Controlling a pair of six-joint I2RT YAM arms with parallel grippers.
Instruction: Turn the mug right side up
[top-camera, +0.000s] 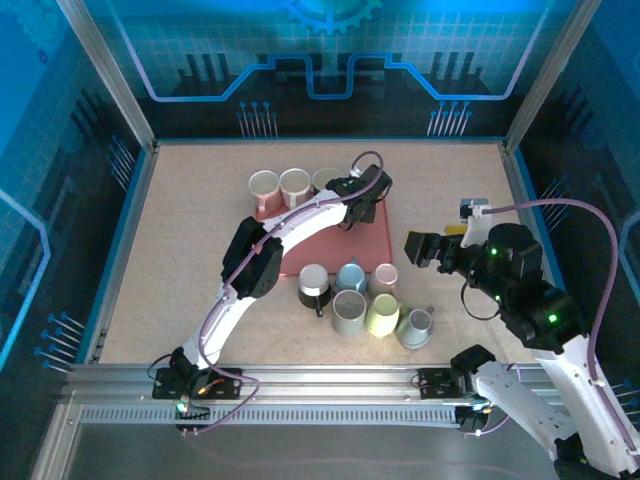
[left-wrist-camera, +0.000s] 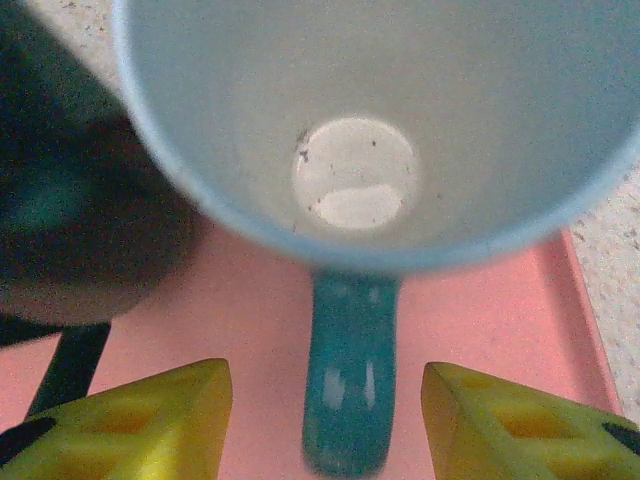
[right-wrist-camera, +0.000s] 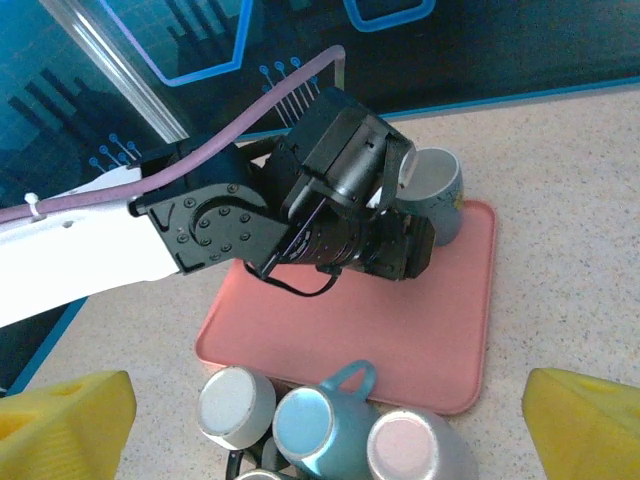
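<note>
Blue mug (left-wrist-camera: 370, 150) sits mouth-up on the pink tray (left-wrist-camera: 480, 320), left gripper (left-wrist-camera: 322, 385) open astride its handle (left-wrist-camera: 350, 330) without touching — release step, I judge — next calls for a straight back-off clear of that handle.

The left arm (top-camera: 270, 250) stretches from its base at the near-left diagonally forward and to the right, bent at the elbow, with its black wrist (right-wrist-camera: 340, 210) tipped downward. The left gripper (left-wrist-camera: 325, 425) points down, its yellow fingers (left-wrist-camera: 150, 425) parted. The right arm (top-camera: 540, 330) rises from the near-right corner and bends back to the left. It holds the right gripper (top-camera: 425, 248) aloft with jaws spread wide, its yellow fingertips (right-wrist-camera: 585, 420) far apart.
</note>
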